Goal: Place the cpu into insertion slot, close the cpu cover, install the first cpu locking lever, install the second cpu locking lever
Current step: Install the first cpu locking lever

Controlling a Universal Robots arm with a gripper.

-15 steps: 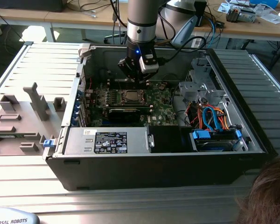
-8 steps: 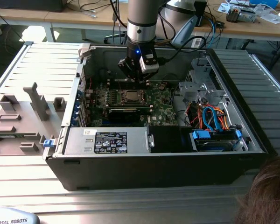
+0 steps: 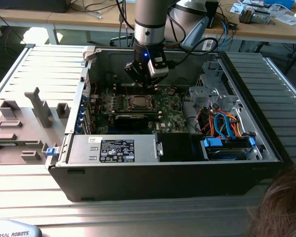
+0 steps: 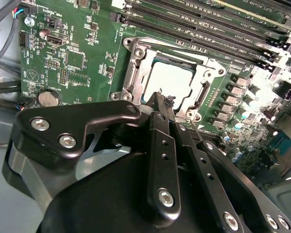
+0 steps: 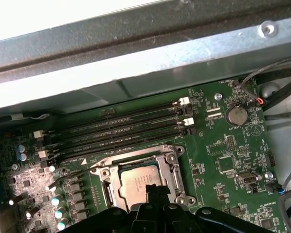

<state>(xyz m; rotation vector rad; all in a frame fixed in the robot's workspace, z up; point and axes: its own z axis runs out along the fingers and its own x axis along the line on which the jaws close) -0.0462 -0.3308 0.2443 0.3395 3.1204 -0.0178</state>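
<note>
Exterior view, its left to its right: grey ribbed worktop [image 3: 44, 64] with moulded fixtures, then the open computer case [image 3: 167, 168], with the jaws [image 3: 147, 85] hanging just above the motherboard [image 3: 103, 101]. In both wrist views the cpu [image 4: 170, 80] lies flat in the socket directly beyond the jaw tips, and the cpu cover [image 4: 136, 65] appears folded down around it, framing the silver top. The jaws look closed, tips together, gripping nothing. A thin locking lever [image 5: 70, 175] seems to stand free beside the socket. Judgement: placement and cover done; lever stage in hand. Hooking a lever calls for fine tip alignment and a sideways push under its catch.
</note>
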